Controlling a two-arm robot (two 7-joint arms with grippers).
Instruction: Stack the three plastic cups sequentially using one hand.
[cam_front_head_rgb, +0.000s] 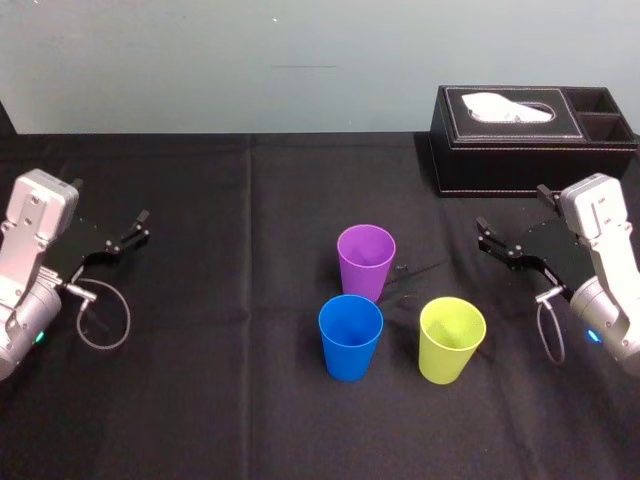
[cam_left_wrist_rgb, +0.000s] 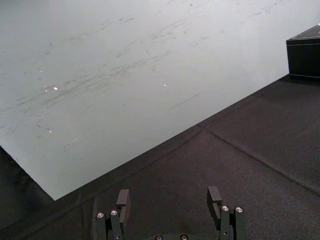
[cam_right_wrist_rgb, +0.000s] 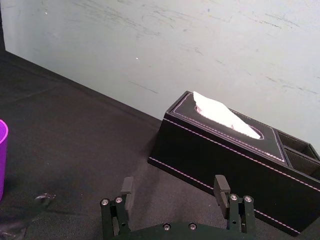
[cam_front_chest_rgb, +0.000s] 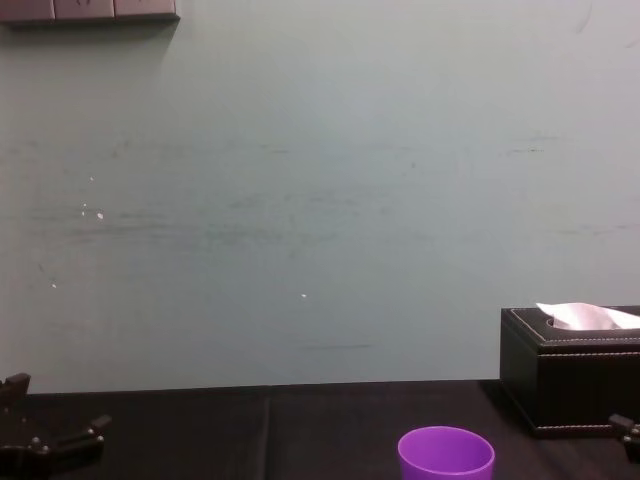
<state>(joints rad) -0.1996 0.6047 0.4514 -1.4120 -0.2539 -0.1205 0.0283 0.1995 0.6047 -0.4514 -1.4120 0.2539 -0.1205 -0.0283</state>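
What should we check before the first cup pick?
1. Purple cup, blue cup, yellow-green cup upright, mouths up: ok.
2. None nested yet: ok.
3. Right claw open, empty, right of the cups: ok.
4. Left claw open, empty, parked far left: ok.
5. Tissue box behind the right claw, likely off its path to the cups: ok.
6. Clearance between purple and blue cups for a grasp: cannot tell.

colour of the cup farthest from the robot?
Purple. The purple cup shows best in the head view.
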